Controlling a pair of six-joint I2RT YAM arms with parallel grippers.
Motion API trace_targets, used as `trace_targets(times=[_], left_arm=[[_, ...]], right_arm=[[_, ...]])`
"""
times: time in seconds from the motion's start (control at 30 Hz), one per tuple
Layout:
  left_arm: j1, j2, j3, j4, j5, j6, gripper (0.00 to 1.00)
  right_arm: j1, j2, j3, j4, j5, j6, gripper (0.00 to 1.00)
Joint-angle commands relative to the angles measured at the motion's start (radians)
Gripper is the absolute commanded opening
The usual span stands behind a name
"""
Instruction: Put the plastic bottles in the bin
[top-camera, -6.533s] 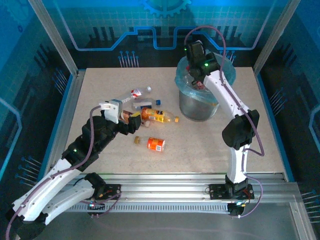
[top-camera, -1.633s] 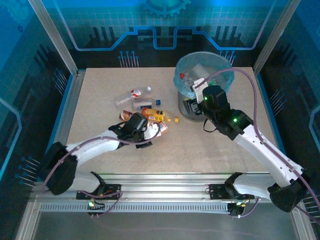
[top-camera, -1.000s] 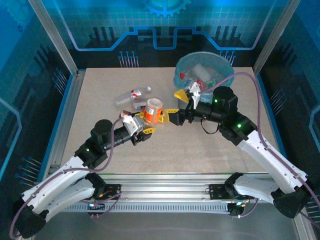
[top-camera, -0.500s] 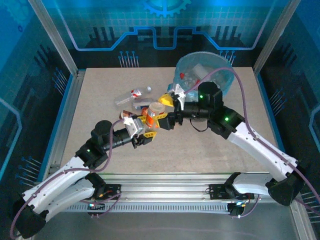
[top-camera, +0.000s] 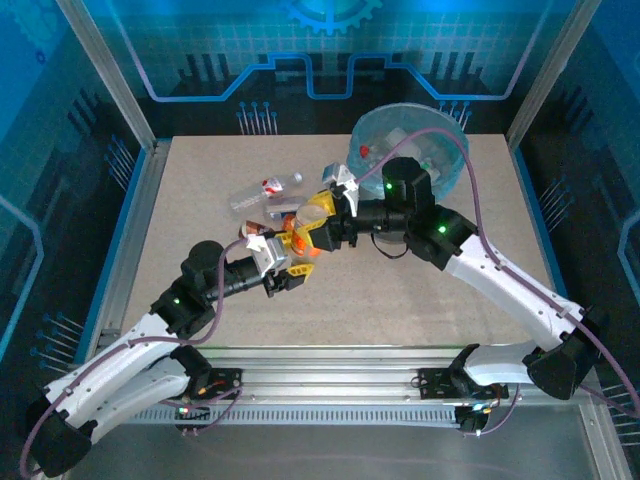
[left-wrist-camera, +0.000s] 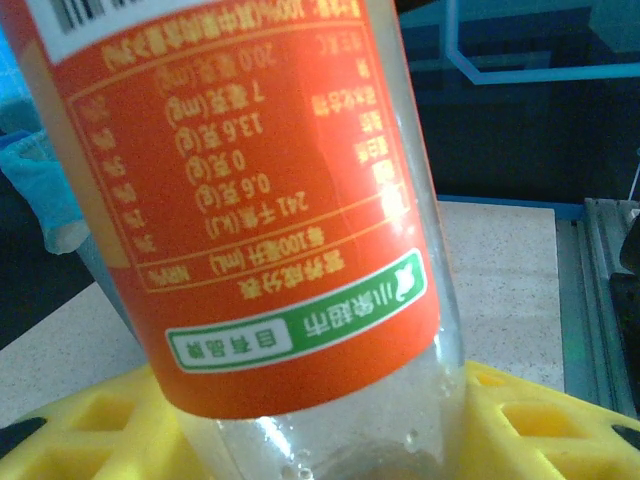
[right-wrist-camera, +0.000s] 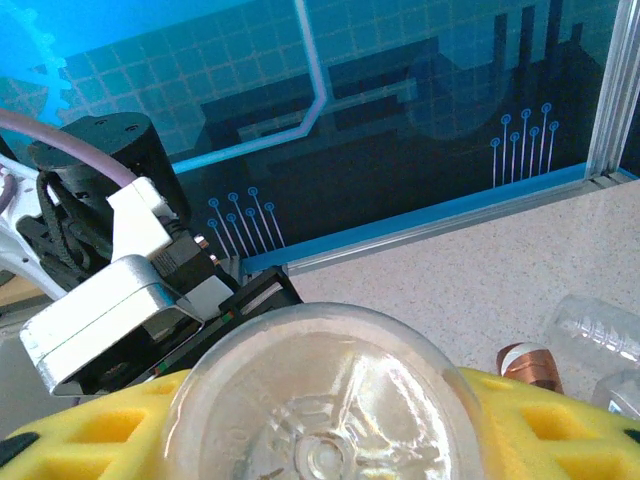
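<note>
Over the table's (top-camera: 200, 230) middle, top view: left claw (top-camera: 293, 250) clamped on an orange-label bottle (top-camera: 305, 222), held off the surface. Right claw (top-camera: 322, 218) meets it from the bin side, fingers either side of the same bottle. Bin (top-camera: 450, 165) sits at the far right corner w/ binned bottles (top-camera: 375, 152) inside; loose bottles (top-camera: 262, 192) lie left of the table's middle. Left wrist view: bottle (left-wrist-camera: 260, 220) wedged btwn yellow pads (left-wrist-camera: 85, 430). Right wrist view: bottle's clear end (right-wrist-camera: 320, 410) btwn yellow fingers (right-wrist-camera: 90, 425); can't tell if they squeeze it.
</note>
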Motion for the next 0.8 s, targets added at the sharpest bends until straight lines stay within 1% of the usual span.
trace_targets(times=[0.0,0.1,0.13,0.27,0.37,0.57,0.77], left_arm=[[-0.007,-0.01,0.015,0.031,-0.045,0.007,0.55],[-0.005,-0.01,0.015,0.034,-0.137,-0.019,0.68],[-0.007,-0.013,0.015,0.033,-0.161,-0.028,0.76],[-0.006,-0.038,0.005,0.034,-0.19,-0.048,0.9],[-0.006,-0.071,-0.008,0.037,-0.2,-0.063,0.98],[-0.006,-0.135,-0.031,0.024,-0.231,-0.08,0.99],[-0.006,-0.183,-0.062,0.009,-0.283,-0.087,0.99]], right_arm=[[0.016,0.002,0.052,-0.041,0.061,-0.026,0.48],[0.012,-0.011,0.076,-0.072,0.123,-0.038,0.44],[0.01,-0.02,0.08,-0.077,0.141,-0.042,0.44],[0.008,-0.054,0.092,-0.092,0.228,-0.062,0.41],[0.007,-0.077,0.125,-0.129,0.335,-0.094,0.38],[-0.005,-0.112,0.205,-0.185,0.59,-0.17,0.37],[-0.056,-0.108,0.317,-0.212,0.833,-0.204,0.37]])
